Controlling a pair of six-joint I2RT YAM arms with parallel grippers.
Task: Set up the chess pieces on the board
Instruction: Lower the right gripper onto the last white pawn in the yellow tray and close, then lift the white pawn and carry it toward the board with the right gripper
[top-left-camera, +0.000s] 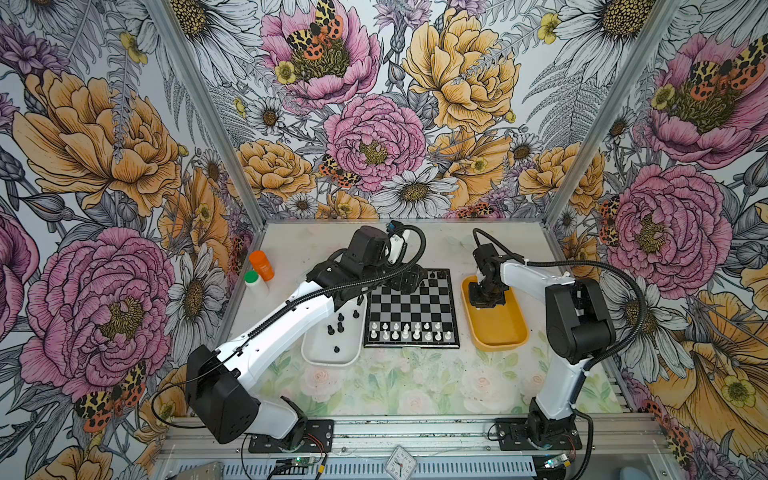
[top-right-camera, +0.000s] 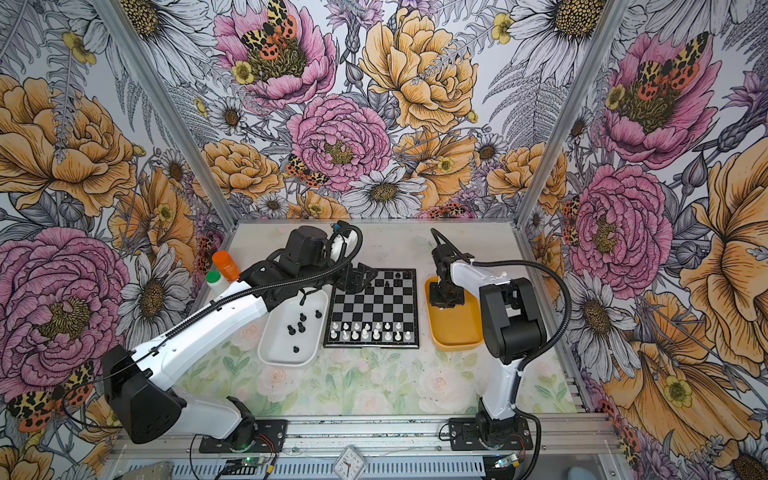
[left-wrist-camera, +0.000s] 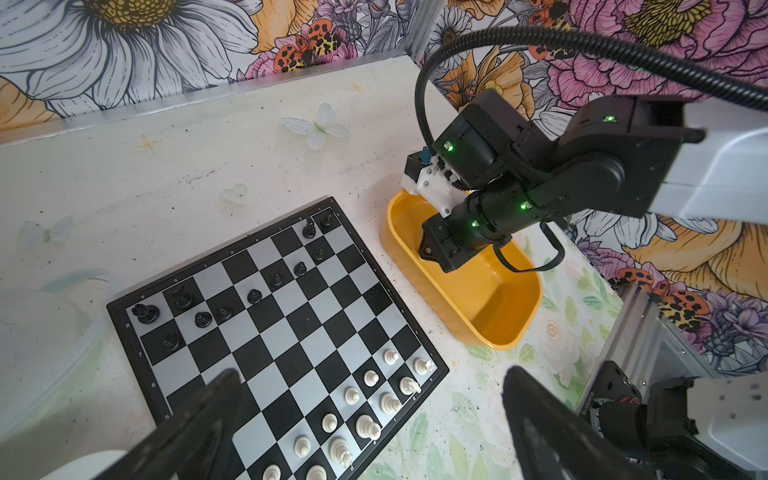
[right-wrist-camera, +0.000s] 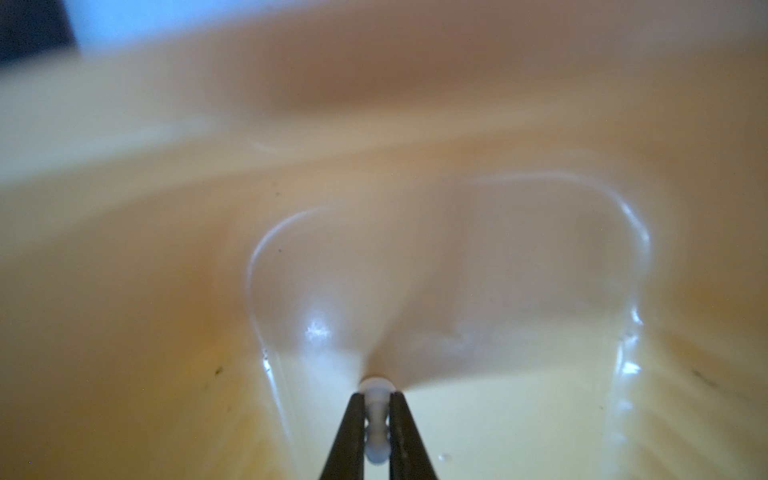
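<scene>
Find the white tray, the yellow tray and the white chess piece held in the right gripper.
white tray (top-left-camera: 322, 351), in a top view, bare floor near its front edge.
yellow tray (top-left-camera: 498, 328), in a top view, bare floor.
white chess piece (right-wrist-camera: 376, 419), right wrist view, its narrow stem.

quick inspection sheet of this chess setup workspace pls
surface: pale flowered table, scuffed
job's things: board flat; white pieces on its near rows; black pieces partly on far rows, partly in white tray
clutter: orange bottle, green-capped bottle, clock
grippers: left gripper open over the board; right gripper shut on a white piece in the yellow tray
cables: ribbed hoses loop off both arms
surroundings: flowered walls, metal frame
</scene>
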